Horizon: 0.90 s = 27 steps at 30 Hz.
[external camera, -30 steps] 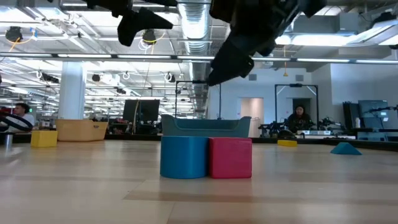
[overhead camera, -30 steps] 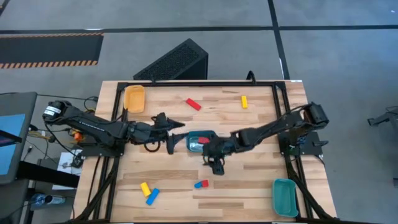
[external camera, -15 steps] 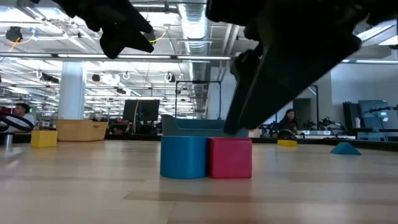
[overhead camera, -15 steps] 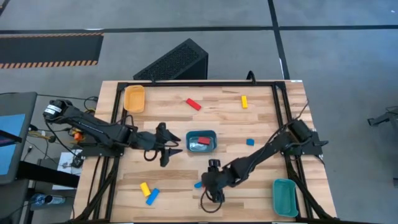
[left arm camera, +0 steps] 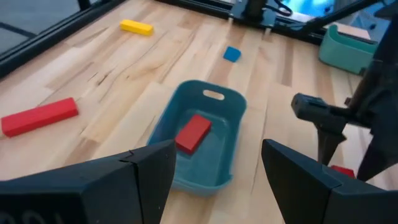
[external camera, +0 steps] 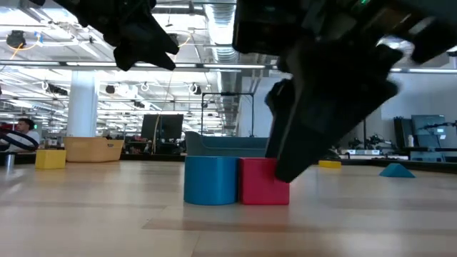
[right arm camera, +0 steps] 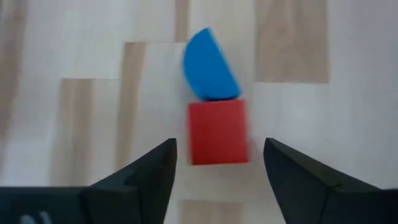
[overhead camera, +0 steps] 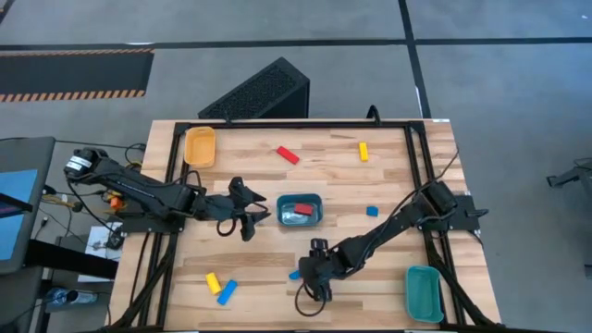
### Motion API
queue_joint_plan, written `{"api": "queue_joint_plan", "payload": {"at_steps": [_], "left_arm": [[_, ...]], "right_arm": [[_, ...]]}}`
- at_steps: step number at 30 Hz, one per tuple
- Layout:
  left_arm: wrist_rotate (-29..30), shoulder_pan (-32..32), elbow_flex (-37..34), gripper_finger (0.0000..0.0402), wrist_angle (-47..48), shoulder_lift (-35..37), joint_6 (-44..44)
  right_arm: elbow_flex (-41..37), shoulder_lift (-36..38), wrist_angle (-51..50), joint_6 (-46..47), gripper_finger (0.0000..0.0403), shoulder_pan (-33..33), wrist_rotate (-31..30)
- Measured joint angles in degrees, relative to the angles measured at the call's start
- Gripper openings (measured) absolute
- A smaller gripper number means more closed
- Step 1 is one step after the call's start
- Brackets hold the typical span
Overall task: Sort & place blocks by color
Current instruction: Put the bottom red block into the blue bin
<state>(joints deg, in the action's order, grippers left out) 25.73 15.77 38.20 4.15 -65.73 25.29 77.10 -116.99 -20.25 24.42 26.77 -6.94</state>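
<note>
Sweeping left to right across your tabletop: yellow-orange tray sat at the far left corner. Near the front left edge, a yellow block lay touching a blue block.

Your left hand hovered just left of the centre teal tray, fingers spread, released, holding nothing. Left wrist view looked straight into that tray: one red block lay flat inside it. A long red block lay loose at the far side, apart from the tray.

Your right hand was low over the pair near the front centre: a small blue block touching a red cube. In the right wrist view the fingers were spread either side of the red cube, not touching it as far as you could see; released, nothing gripped. Blue piece sat directly beyond the red one, butted against it. In the low view the same two stood side by side, blue on the left, red on the right, with the right hand partly covering the red one.

Further right: small blue triangular block alone between the centre tray and the right arm, yellow block near the far edge, and a second teal tray at the front right corner, contents not visible.
</note>
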Motion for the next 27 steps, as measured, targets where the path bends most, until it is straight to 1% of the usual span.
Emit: {"api": "queue_joint_plan", "payload": {"at_steps": [3, 7, 10, 12, 13, 16, 19, 22, 27], "left_arm": [[0.8, 0.0, 0.0, 0.0224, 0.0, 0.0, 1.7], [2.1, 0.0, 0.0, 0.0224, 0.0, 0.0, 3.4], [2.0, 0.0, 0.0, 0.0224, 0.7, 0.0, 5.8], [1.9, 0.1, 0.0, 0.0224, 2.0, 0.0, 7.8], [1.9, 0.1, 0.0, 0.0224, 2.7, 0.0, 8.7], [1.9, 0.5, 0.0, 0.0224, 5.0, 0.0, 11.7], [1.5, 0.5, 0.0, 0.0224, 6.9, 0.0, 15.8], [1.4, 0.5, 0.0, 0.0224, 7.4, 0.0, 20.1], [1.6, 0.5, 0.0, 0.0224, 7.3, 0.0, 27.7]], "right_arm": [[0.0, 0.0, 0.2, -3.5, 0.0225, -1.2, 2.5], [0.0, 0.0, 1.3, -4.8, 0.0176, -3.1, 6.8], [0.0, 0.0, 1.8, -5.2, 0.0138, -4.4, 8.6], [0.0, 0.3, 1.1, -5.0, 0.0115, -5.2, 10.1], [0.0, 0.8, -0.2, -5.0, 0.0110, -5.6, 10.8], [0.0, 2.5, -5.0, -5.0, 0.0110, -6.7, 12.4], [-0.1, 5.6, -12.0, -5.2, 0.0123, -7.9, 11.6], [-0.1, 8.9, -17.0, -7.6, 0.0138, -9.3, 8.6], [0.0, 14.4, -18.3, -12.0, 0.0129, -12.9, 2.6]]}}
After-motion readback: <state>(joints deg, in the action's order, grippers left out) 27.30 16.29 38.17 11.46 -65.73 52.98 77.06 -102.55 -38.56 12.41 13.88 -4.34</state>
